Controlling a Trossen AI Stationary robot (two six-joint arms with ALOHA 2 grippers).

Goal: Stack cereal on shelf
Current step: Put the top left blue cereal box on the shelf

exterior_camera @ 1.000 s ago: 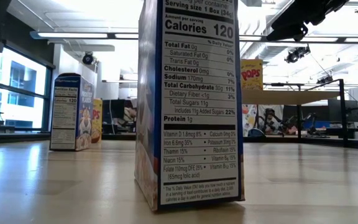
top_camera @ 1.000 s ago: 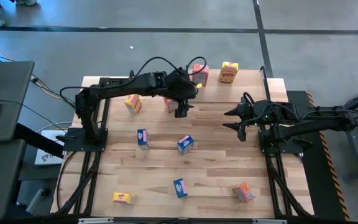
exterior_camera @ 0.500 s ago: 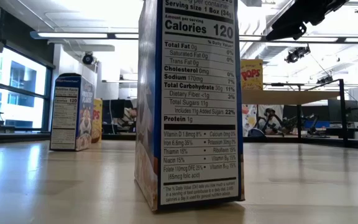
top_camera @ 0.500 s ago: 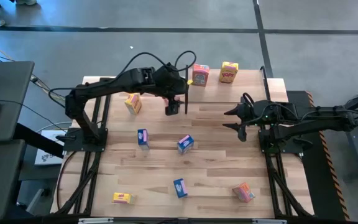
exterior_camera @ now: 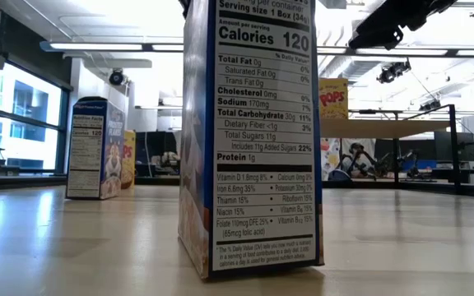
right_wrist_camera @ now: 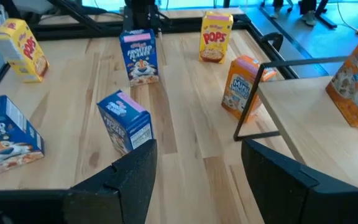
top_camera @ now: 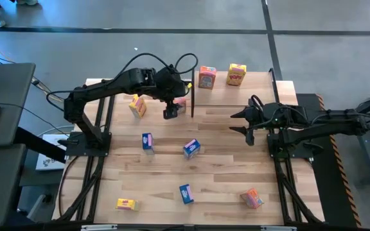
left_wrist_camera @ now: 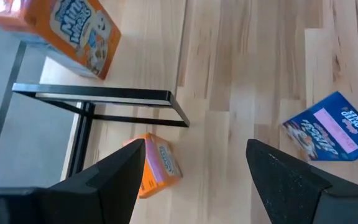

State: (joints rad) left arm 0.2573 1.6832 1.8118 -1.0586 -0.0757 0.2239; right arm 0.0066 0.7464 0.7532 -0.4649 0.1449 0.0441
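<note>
**Left end effector draws back from the shelf, empty**

Since the earlier frames the left end effector point(top_camera: 170, 113) has moved away from the shelf's near-left corner toward the left edge of the desk point(top_camera: 223, 186), leaving an orange box on the shelf. Its fingers point(left_wrist_camera: 114, 180) are spread and pinch nothing; it hangs over an orange cereal box point(left_wrist_camera: 157, 165) lying on the desk just beside the shelf's black upright point(top_camera: 192, 99).

The shelf point(top_camera: 249, 93) stands at the far right corner of the desk. On it are an orange box point(top_camera: 207, 77) and a yellow box point(top_camera: 236, 74), side by side near its far edge.

The right end effector point(top_camera: 241, 123) waits over the desk by the shelf's near edge, fingers apart, holding nothing; it has not moved.

The other cereal is scattered on the desk: a yellow box point(top_camera: 137, 106) near the left edge, three blue boxes point(top_camera: 191, 148) in the middle, a yellow one point(top_camera: 126, 204) at the near left corner and an orange one point(top_camera: 252, 198) toward the near right.
</note>
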